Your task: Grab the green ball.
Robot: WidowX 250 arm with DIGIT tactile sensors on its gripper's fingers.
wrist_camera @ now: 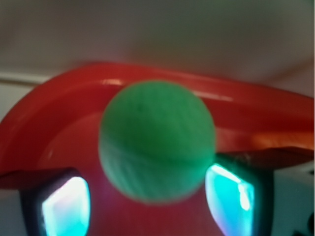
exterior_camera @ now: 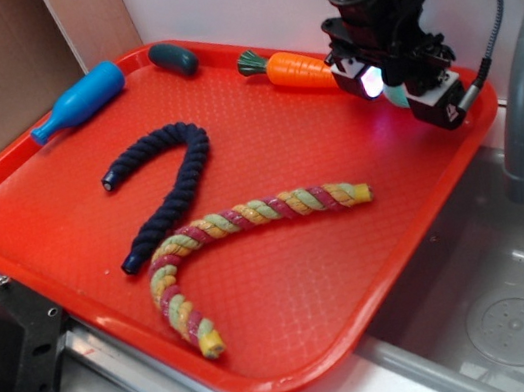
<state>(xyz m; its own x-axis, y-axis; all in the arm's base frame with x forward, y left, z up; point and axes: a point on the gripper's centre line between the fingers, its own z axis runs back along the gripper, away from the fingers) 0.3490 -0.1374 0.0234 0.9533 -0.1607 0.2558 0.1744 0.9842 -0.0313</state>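
No brand, label or legible writing shows on any item. The end effector point(exterior_camera: 398, 91) hangs over the red tray's point(exterior_camera: 291, 302) far right corner, at about 2 o'clock from the tray's middle. In the wrist view the green ball point(wrist_camera: 157, 141) sits between the two glowing fingers point(wrist_camera: 66, 209), one at its 8 o'clock, the other at its 4 o'clock; the jaws stand roughly a ball's width apart, but blur hides whether they touch it. In the exterior view only a pale sliver of the ball point(exterior_camera: 395, 97) peeks from behind the arm, beside the carrot toy point(exterior_camera: 296, 69), whose tip is covered.
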